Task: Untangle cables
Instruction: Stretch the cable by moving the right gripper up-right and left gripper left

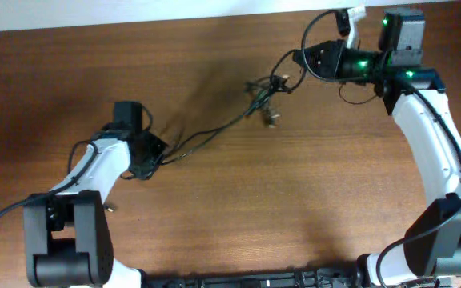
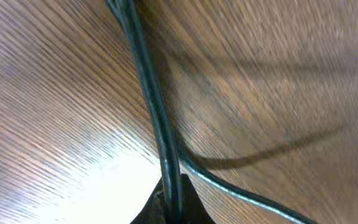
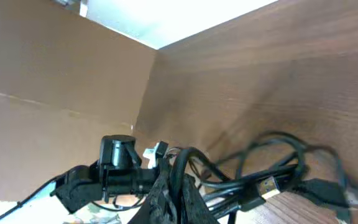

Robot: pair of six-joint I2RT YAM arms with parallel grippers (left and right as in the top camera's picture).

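Thin black cables are seen stretched diagonally across the dark wood-grain worktop — the near-left end is clamped in the left tool, the knotted far-right loops gripped by the right tool — beside the worktop's pale back edge.

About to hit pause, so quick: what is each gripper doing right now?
Left gripper: closed, holding the cables.
Right gripper: closed, holding the cables at their tangled end.

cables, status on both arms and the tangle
Left gripper shut on cables. Right gripper shut on cables. Strung between them, knot bunched near right gripper.
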